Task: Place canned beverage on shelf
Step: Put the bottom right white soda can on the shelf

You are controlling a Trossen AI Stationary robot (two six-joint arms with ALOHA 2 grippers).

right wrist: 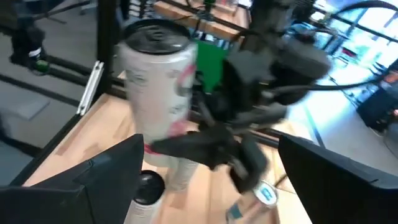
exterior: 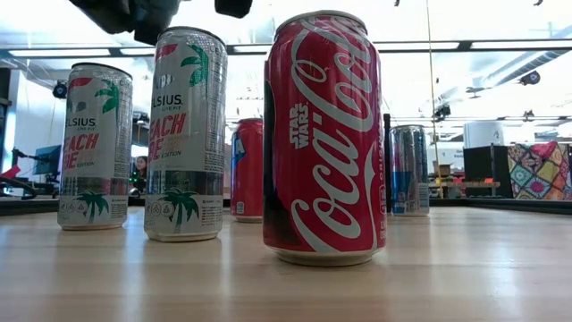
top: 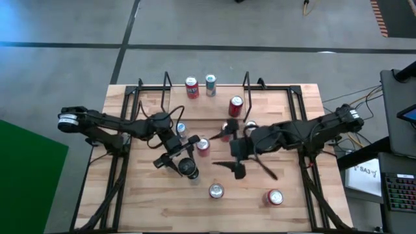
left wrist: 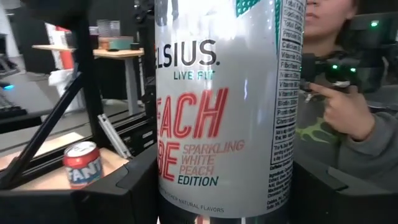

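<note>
Firmly clamped left pincer on tall white can; right pincer wide apart, empty.

From above, the tally comes in: four red cans in plain sight, one silver-and-blue can, one silver-topped can and one dark-topped can. That makes seven! A few more peek out from under the arms, too hidden to count. One shelf, one table, two arms. At table level, five cans line up: two white Celsius cans, two red, one blue-and-silver. And one person looks on.
</note>
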